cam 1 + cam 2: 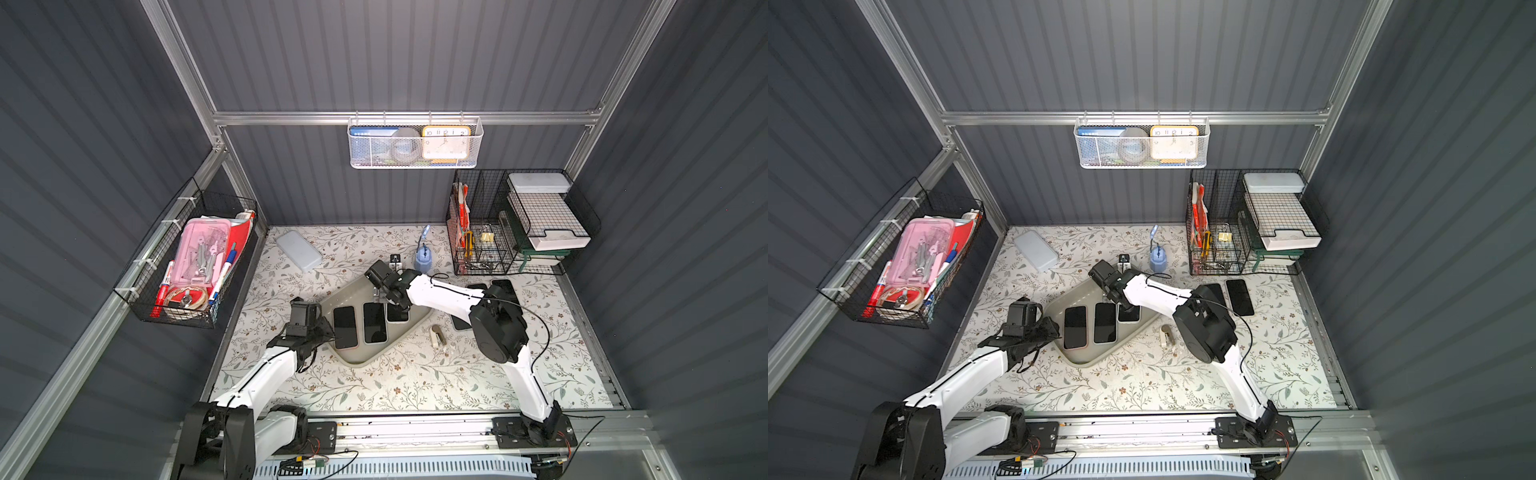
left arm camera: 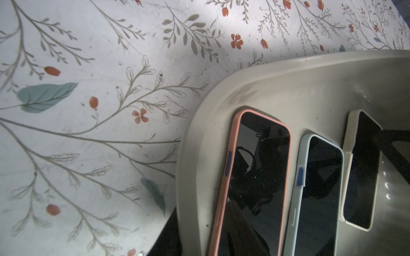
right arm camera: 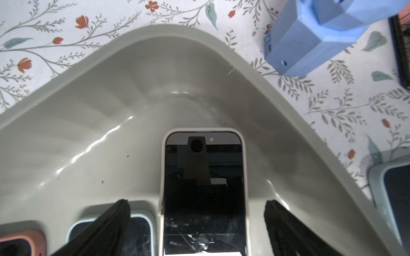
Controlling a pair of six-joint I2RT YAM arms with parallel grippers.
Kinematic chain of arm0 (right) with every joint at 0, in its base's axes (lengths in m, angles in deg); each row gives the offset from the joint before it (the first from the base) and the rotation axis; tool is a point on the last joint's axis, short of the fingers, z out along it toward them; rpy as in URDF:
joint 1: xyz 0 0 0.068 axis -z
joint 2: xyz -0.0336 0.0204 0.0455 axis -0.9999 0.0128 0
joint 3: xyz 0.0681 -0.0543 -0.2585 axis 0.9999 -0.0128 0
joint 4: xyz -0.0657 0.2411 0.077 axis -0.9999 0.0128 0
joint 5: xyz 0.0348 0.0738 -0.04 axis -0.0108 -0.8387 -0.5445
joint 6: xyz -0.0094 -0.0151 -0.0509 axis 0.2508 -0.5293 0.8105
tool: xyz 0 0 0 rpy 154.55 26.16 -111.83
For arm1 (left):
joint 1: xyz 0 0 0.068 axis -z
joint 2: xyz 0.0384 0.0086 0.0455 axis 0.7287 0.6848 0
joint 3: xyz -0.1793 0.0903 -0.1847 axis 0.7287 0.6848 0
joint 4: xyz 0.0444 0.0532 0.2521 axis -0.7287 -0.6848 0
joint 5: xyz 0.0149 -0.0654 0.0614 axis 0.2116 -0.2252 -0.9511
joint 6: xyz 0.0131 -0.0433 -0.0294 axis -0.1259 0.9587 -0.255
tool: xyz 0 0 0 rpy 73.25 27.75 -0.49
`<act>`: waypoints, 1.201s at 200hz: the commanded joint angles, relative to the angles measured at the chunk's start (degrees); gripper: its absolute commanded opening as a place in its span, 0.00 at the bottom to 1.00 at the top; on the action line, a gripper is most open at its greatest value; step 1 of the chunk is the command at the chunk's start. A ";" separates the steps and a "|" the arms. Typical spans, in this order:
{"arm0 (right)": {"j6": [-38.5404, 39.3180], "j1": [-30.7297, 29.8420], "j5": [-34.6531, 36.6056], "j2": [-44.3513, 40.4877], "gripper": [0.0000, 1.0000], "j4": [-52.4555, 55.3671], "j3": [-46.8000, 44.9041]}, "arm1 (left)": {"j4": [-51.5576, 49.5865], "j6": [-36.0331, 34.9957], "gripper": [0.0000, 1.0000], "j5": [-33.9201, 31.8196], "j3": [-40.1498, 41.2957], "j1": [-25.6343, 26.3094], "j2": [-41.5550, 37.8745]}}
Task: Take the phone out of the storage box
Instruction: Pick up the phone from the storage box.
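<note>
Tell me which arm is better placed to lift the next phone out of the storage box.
Right. The right tool, open, straddles the cream-cased phone inside the storage box, a finger on either side. The left tool sits at the box's rim, not straddling any phone.

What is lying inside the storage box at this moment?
Three phones lie screen-up in the storage box: a pink-cased phone, a pale-blue-cased phone and a cream-cased phone. Whether anything lies under them is hidden.
</note>
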 commanded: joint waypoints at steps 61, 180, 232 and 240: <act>-0.89 1.95 -2.16 4.12 0.99 2.21 2.95 | 0.34 -1.27 0.33 0.74 0.48 0.40 -1.20; -2.22 3.16 -6.85 6.23 0.72 0.61 0.33 | 0.10 -0.95 0.33 0.21 0.49 0.39 -1.42; 1.05 3.65 -8.12 2.65 0.63 -1.68 -0.75 | -0.01 -0.84 0.34 0.04 0.40 0.39 -1.23; 1.91 3.56 -7.83 1.61 0.62 -1.33 -0.24 | -0.05 -0.84 0.33 0.04 0.38 0.39 -1.13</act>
